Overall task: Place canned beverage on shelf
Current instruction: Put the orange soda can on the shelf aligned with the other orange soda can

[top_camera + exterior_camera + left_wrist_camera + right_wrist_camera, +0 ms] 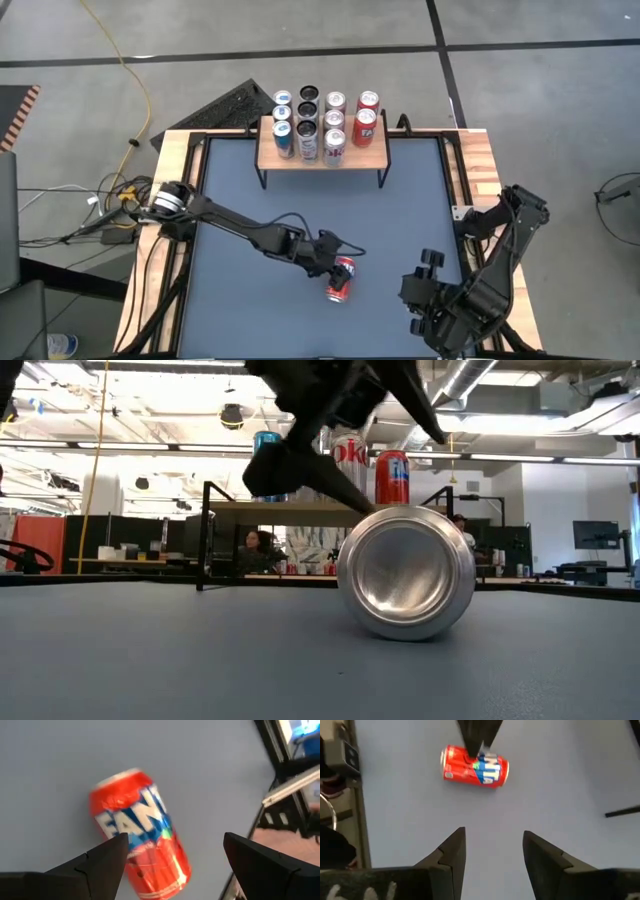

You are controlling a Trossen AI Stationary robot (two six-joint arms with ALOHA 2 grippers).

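Two arms over one dark-topped table [240, 330], wooden-edged. At the far edge, shelf [322, 160], light wooden top on thin black legs, already loaded with upright cans [322, 124] in rows, a little bare wood left at its right end. Near table centre, well apart from the shelf, red Fanta can [341, 280] lying on its side, silver end turned toward the low camera. Left gripper [328, 252] stretched out from the left, poised just above and beside the can, jaws wide apart, nothing held; from the right wrist view, its dark fingers [479, 735] crossing over the can's body. Right gripper [430, 285] parked near the right front corner, jaws partly apart and empty, pointed toward the can. Probably best done thus: centre the open jaws squarely across the can's round body, lower until both pads flank its widest line, close gently to avoid rolling or denting, then lift clear and turn upright before heading for the free end of the shelf. Hard to judge: whether any finger touches the can yet; most labels on the far cans.
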